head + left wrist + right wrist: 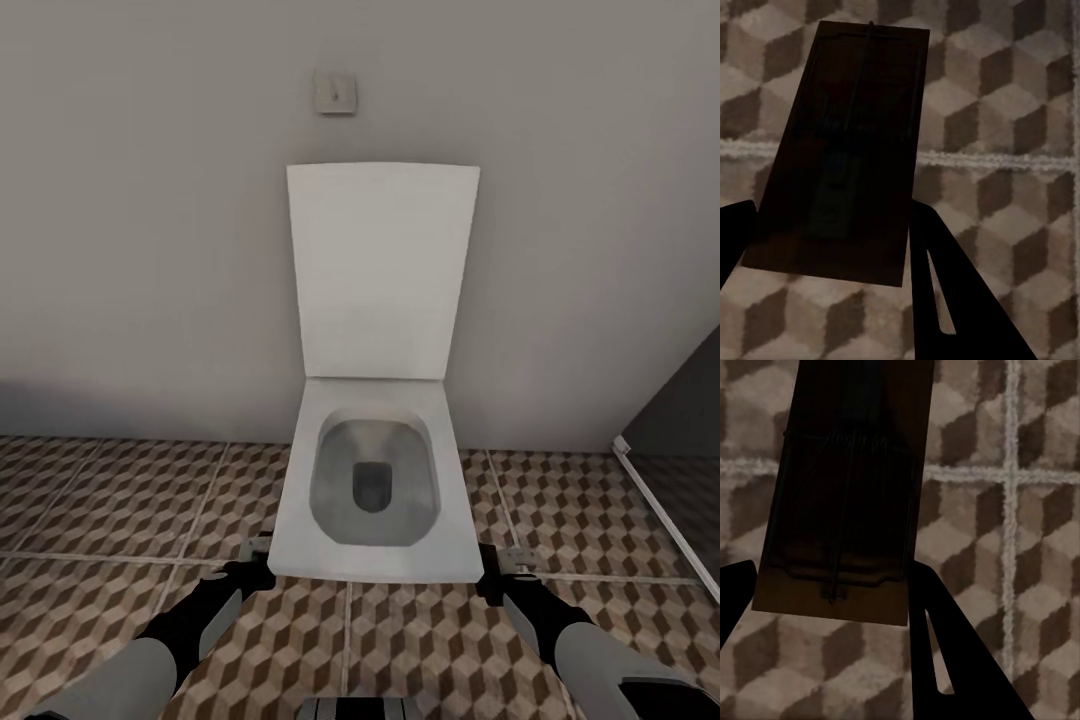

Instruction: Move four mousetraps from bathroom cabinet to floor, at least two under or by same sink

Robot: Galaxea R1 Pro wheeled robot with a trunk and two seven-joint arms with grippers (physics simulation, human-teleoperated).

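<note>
Already clamped on a mousetrap [840,157] in each gripper [832,240], light stiff boards, probably best held by the edges.

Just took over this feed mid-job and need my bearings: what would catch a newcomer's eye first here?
A white toilet with its lid raised against the grey wall stands dead ahead, on the cube-patterned bathroom floor. Each wrist view shows a dark flat mousetrap between the fingers: one in the left gripper, mousetrap, and one in the right gripper, mousetrap, both above the tiles.
</note>
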